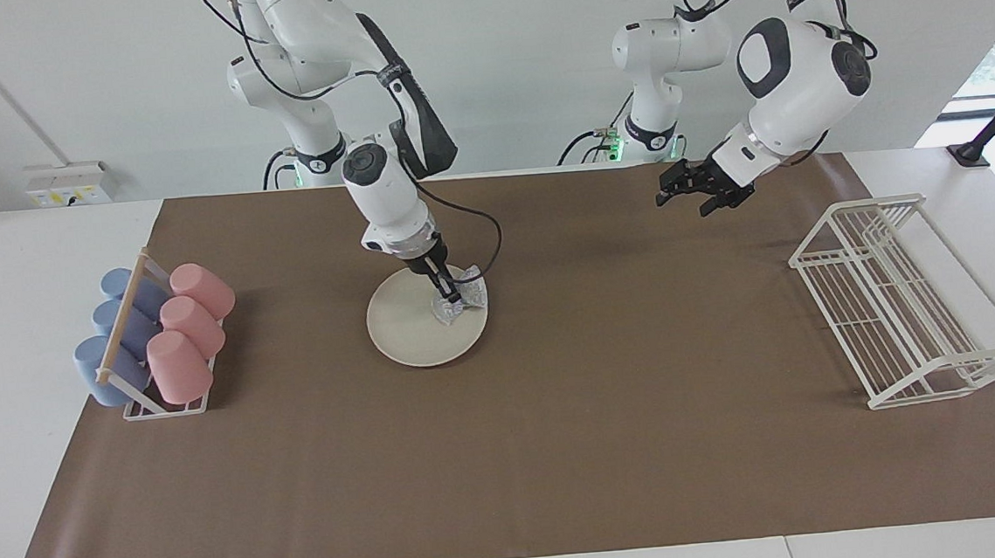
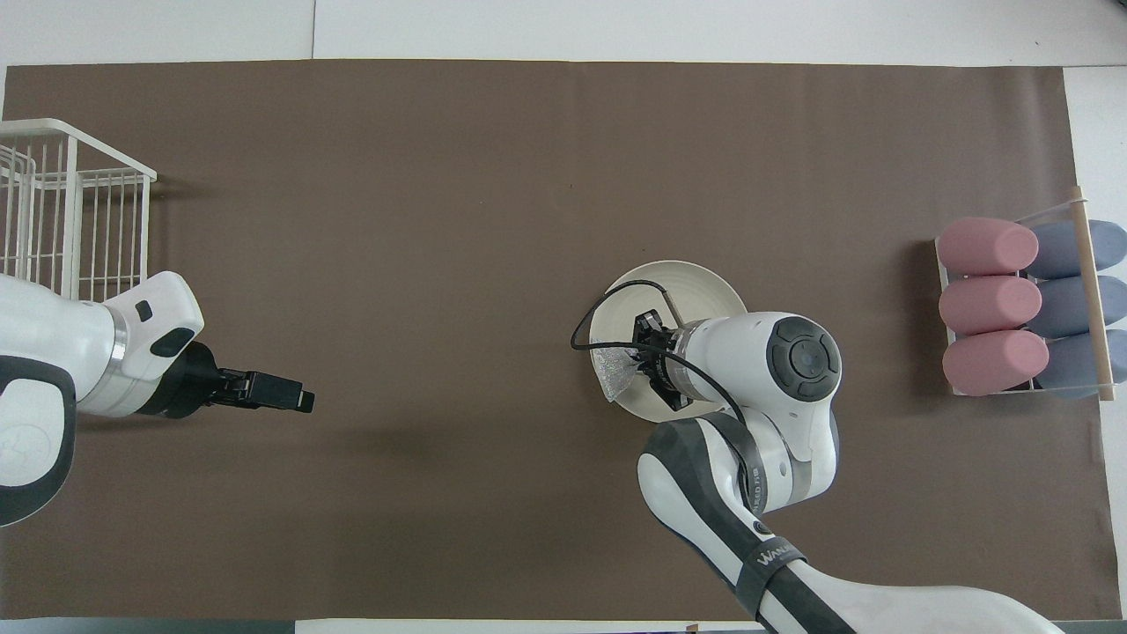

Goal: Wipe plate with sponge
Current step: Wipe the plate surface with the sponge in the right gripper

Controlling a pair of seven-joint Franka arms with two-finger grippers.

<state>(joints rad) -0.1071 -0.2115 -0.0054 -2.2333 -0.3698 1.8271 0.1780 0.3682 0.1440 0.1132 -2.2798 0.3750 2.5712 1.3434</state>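
The cream-white plate (image 1: 413, 329) lies on the brown mat, nearer the right arm's end. The silvery sponge (image 1: 464, 299) rests on the plate's edge toward the left arm's end. My right gripper (image 1: 449, 293) reaches down and is shut on the sponge, pressing it onto the plate. In the overhead view the right gripper (image 2: 640, 359) and its wrist cover part of the plate (image 2: 673, 282), and the sponge (image 2: 614, 372) shows at the plate's rim. My left gripper (image 1: 687, 203) waits open and empty in the air over the mat, near the wire rack; it also shows in the overhead view (image 2: 304, 401).
A rack of pink and blue cups (image 1: 164, 333) lying on their sides stands at the right arm's end. A white wire dish rack (image 1: 897, 299) stands at the left arm's end. The brown mat (image 1: 562, 449) covers the table.
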